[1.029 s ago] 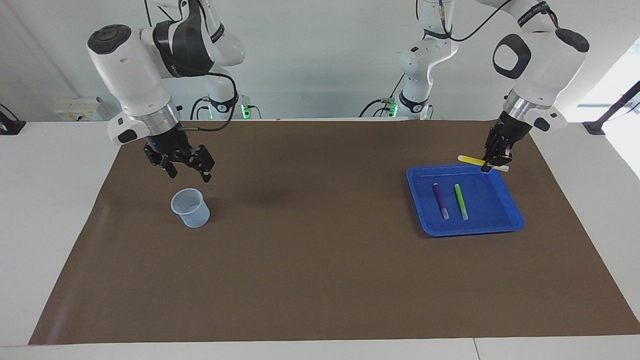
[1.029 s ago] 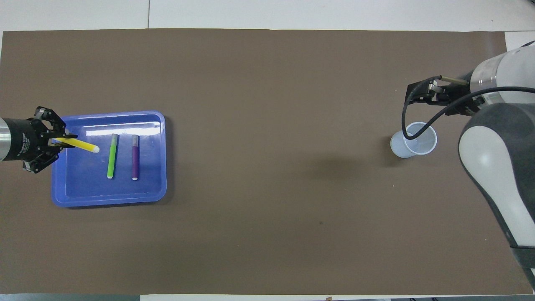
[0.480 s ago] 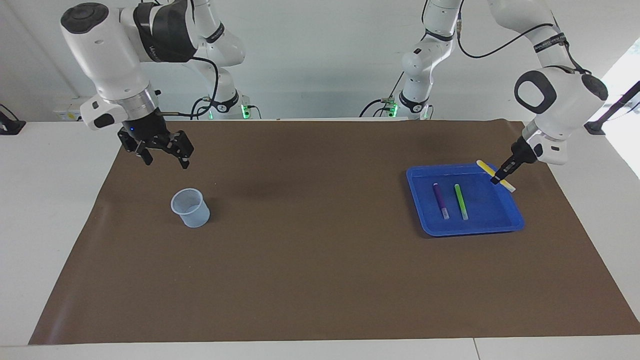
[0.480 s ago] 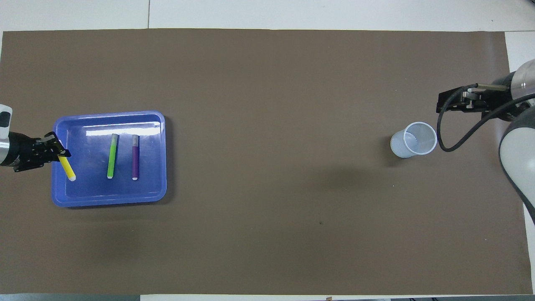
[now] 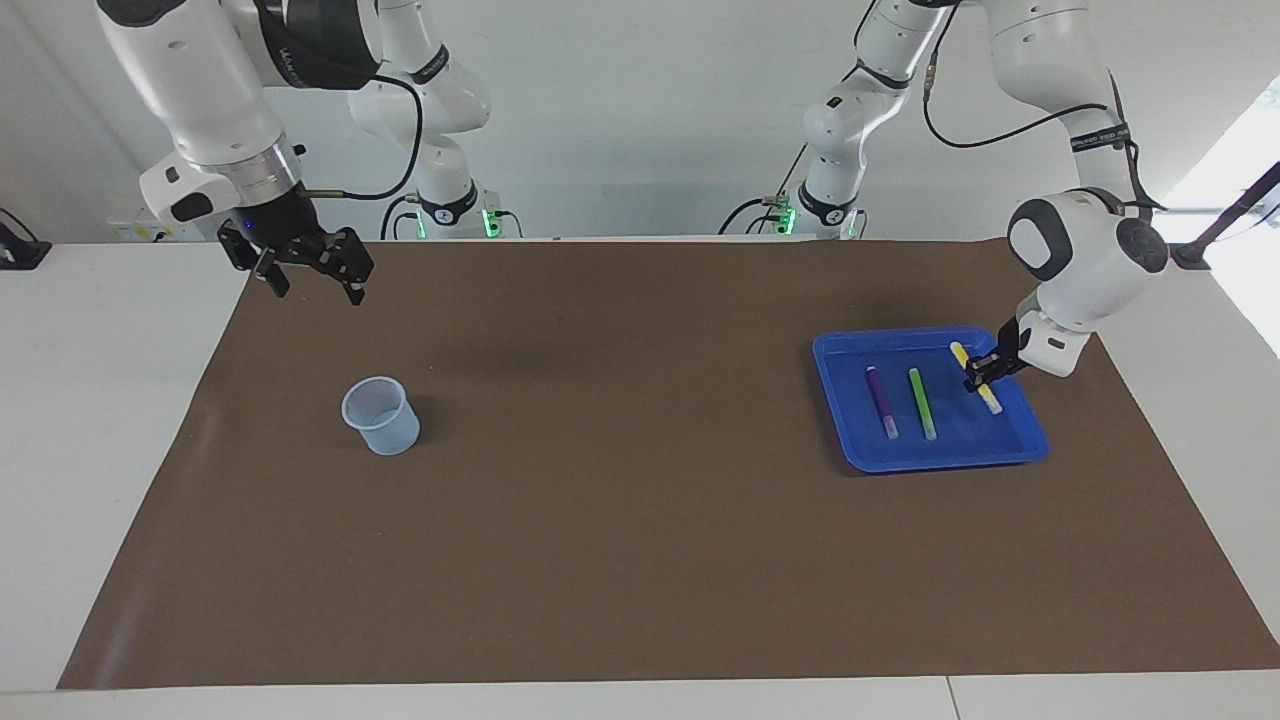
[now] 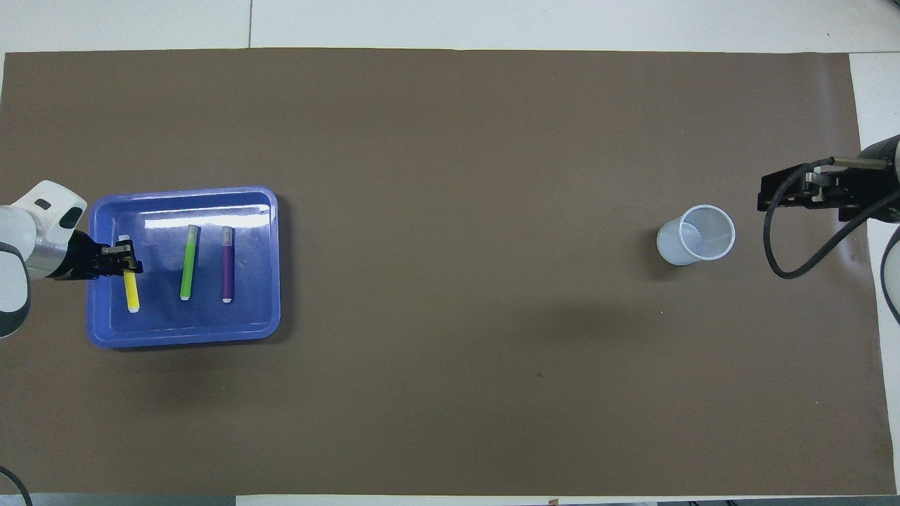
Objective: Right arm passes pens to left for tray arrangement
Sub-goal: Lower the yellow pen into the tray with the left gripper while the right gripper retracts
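Left gripper clenched on the slim yellow marker pen, low in the shallow bright blue plastic tray, beside the green marker pen and purple marker pen lying there. Right gripper spread wide, grasping nothing, raised above the brown mat near the translucent pale-blue plastic cup.

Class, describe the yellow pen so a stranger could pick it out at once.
Find the blue tray at the left arm's end of the table. Three pens lie side by side inside. The yellow pen is the only one clamped by the left gripper.
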Robot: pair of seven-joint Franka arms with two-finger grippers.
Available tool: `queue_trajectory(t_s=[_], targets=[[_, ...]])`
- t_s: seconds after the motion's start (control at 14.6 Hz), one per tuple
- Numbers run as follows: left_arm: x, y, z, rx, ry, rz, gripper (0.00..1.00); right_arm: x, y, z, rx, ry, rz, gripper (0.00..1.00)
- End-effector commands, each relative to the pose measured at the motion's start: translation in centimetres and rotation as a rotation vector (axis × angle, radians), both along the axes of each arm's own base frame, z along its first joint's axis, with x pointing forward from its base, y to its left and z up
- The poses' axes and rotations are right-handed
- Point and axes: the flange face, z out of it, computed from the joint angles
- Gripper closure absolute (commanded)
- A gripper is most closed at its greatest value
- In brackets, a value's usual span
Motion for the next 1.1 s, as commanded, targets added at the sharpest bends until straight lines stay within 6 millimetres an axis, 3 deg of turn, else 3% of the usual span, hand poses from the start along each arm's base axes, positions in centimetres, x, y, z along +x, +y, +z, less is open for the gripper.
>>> queue_trajectory(t_s=[0.0, 0.21, 0.41, 0.48, 0.55, 1.03], targets=[[-0.1, -0.5, -1.3, 0.027, -0.002, -0.085, 1.00, -0.5, 0.1, 0.6, -0.017, 0.020, 0.027, 0.00], [0.1, -0.3, -1.6, 0.026, -0.014, -0.117, 1.00, -0.8, 0.5, 0.8, -0.017, 0.041, 0.034, 0.00], [0.0, -0.3, -1.7, 0.026, -0.013, -0.116, 1.00, -0.9, 0.5, 2.3, -0.016, 0.055, 0.034, 0.00], [-0.3, -0.3, -2.0, 0.025, -0.008, -0.117, 0.43, -0.8, 0.5, 2.7, -0.016, 0.052, 0.033, 0.00], [-0.4, -0.3, -2.1, 0.025, -0.007, -0.116, 0.00, -0.6, 0.4, 2.9, -0.018, 0.055, 0.031, 0.00], [-0.3, -0.1, -2.0, 0.026, -0.008, -0.109, 0.00, -0.8, 0.5, 3.3, -0.017, 0.071, 0.043, 0.00]])
